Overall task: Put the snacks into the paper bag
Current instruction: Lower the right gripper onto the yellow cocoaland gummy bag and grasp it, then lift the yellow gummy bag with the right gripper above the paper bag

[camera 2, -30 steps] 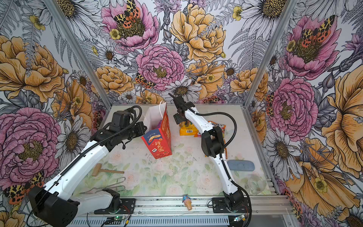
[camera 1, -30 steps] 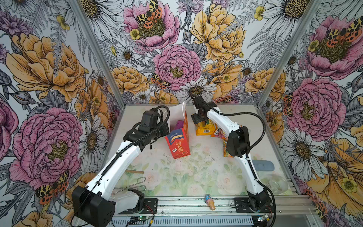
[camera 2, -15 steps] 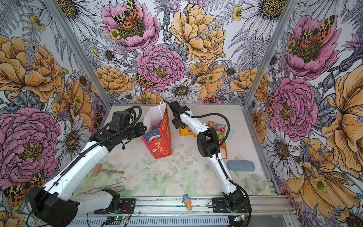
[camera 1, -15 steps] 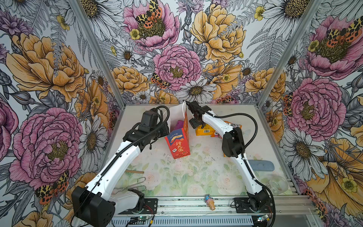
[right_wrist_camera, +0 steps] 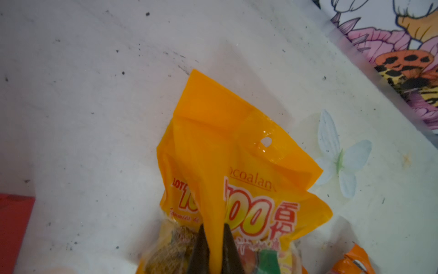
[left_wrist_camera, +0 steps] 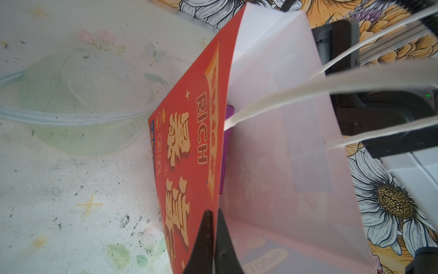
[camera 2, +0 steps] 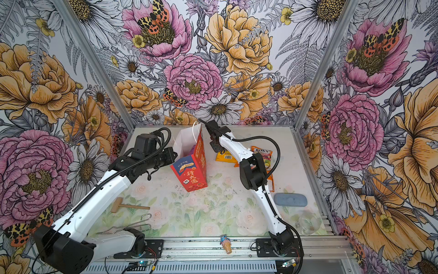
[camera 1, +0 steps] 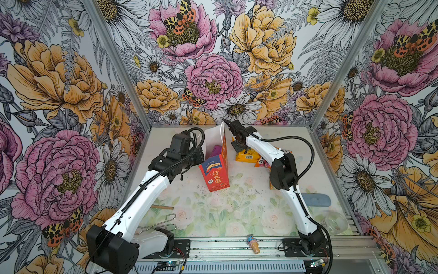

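Observation:
The paper bag (camera 1: 216,175) (camera 2: 192,173) stands open at the back middle of the table, red below and white inside. My left gripper (left_wrist_camera: 213,213) is shut on the bag's red side wall (left_wrist_camera: 194,142) at its rim. A purple snack (camera 1: 216,150) (camera 2: 193,149) sits inside. My right gripper (right_wrist_camera: 213,227) is shut on a raised fold of the yellow-orange snack (right_wrist_camera: 237,147), which lies on the table just right of the bag (camera 1: 248,156) (camera 2: 226,157). A FOX'S packet (camera 2: 260,151) and an orange packet (camera 2: 270,182) lie beside the right arm, partly hidden by it.
A wooden mallet (camera 2: 125,205) and a wire tool (camera 2: 132,225) lie front left. A blue-grey oblong (camera 2: 290,199) and a clear cup (camera 2: 308,223) sit front right. A tiny ice-cream-cone toy (camera 2: 225,243) rests on the front rail.
My right gripper, open a second ago, has shut on the yellow-orange packet, and its wrist has shifted left toward the bag. The left arm and the bag have not moved.

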{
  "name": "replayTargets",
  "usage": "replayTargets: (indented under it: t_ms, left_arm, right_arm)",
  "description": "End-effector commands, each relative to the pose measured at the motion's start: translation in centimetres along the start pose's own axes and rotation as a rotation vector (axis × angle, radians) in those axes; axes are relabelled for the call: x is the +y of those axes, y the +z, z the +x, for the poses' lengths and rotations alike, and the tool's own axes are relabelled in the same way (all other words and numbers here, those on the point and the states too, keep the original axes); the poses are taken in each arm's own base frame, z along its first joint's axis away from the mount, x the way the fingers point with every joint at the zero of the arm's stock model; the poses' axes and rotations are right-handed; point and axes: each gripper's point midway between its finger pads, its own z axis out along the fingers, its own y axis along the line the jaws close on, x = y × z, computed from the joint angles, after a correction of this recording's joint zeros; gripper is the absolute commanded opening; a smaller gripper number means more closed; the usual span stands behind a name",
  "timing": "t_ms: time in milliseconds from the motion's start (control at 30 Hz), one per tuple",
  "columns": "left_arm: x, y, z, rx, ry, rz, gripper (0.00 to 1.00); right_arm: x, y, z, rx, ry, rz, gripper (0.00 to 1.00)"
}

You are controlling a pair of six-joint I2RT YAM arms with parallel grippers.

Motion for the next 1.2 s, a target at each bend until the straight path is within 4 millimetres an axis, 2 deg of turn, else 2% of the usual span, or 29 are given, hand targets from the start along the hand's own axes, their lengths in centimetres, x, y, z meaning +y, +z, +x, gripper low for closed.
replayTargets:
  t_ms: [0, 200, 400, 600, 667, 767, 900, 1033, 1167]
  left_arm:
    - [-0.5, -0.6, -0.2, -0.002, 0.015, 0.034, 0.0]
    - [-0.6, -0.7, -0.2, -0.003, 0.016, 0.041, 0.0]
    - [-0.7, -0.7, -0.2, -0.001, 0.016, 0.043, 0.0]
    - [-0.7, -0.7, -0.1, 0.001, 0.016, 0.047, 0.0]
    - [-0.7, -0.7, -0.1, 0.001, 0.017, 0.047, 0.0]
    - [-0.6, -0.6, 0.0, 0.001, 0.015, 0.044, 0.0]
    - [-0.6, -0.5, 0.1, 0.006, 0.015, 0.045, 0.0]
    - [-0.6, -0.4, 0.1, 0.007, 0.013, 0.045, 0.0]
    - [-0.8, -0.5, 0.0, 0.004, 0.009, 0.051, 0.0]
  right_arm:
    - [-0.3, -4.5, -1.9, -0.101, 0.05, -0.082, 0.0]
    - [-1.7, -10.8, -4.6, -0.321, 0.163, -0.211, 0.0]
    - [-3.0, -20.0, -6.9, -0.662, 0.171, -0.261, 0.0]
    - [-5.3, -29.9, -7.2, -1.046, 0.161, -0.212, 0.0]
    - [-5.8, -33.7, -6.7, -1.216, 0.162, -0.202, 0.0]
    - [-6.3, -38.2, -6.1, -1.383, 0.171, -0.21, 0.0]
    - [-5.2, -43.6, -5.8, -1.544, 0.139, -0.26, 0.0]
    - [-2.4, -49.1, -6.0, -1.693, 0.063, -0.302, 0.0]
    - [0.1, -53.4, -6.9, -1.801, 0.024, -0.349, 0.0]
